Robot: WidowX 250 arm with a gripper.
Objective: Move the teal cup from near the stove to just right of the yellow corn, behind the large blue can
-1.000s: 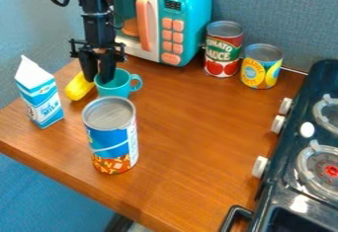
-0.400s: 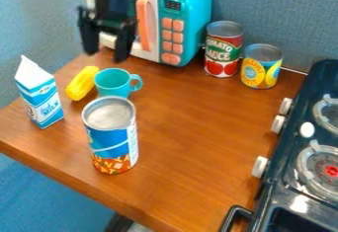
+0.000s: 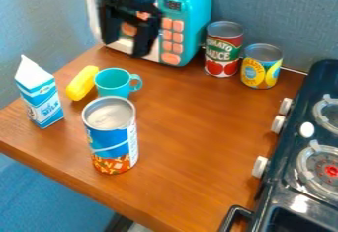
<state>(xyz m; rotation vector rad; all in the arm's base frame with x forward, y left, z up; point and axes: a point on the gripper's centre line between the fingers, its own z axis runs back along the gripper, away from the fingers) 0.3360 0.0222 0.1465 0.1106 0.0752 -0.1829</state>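
We see a table (image 3: pixel 178 142) with a stove (image 3: pixel 310 152) to its right. At the back of the table, we find a toy microwave (image 3: pixel 188 26). Right of it we see a tall can (image 3: pixel 224 53), and then a short can (image 3: pixel 261 70) just beside that. In front of the microwave we spot a cup (image 3: pixel 113 84), with a toy corn (image 3: pixel 82 83) just to its left. We see a milk carton (image 3: pixel 42 97) near the left edge, and a big can (image 3: pixel 111 139) in front of the cup.
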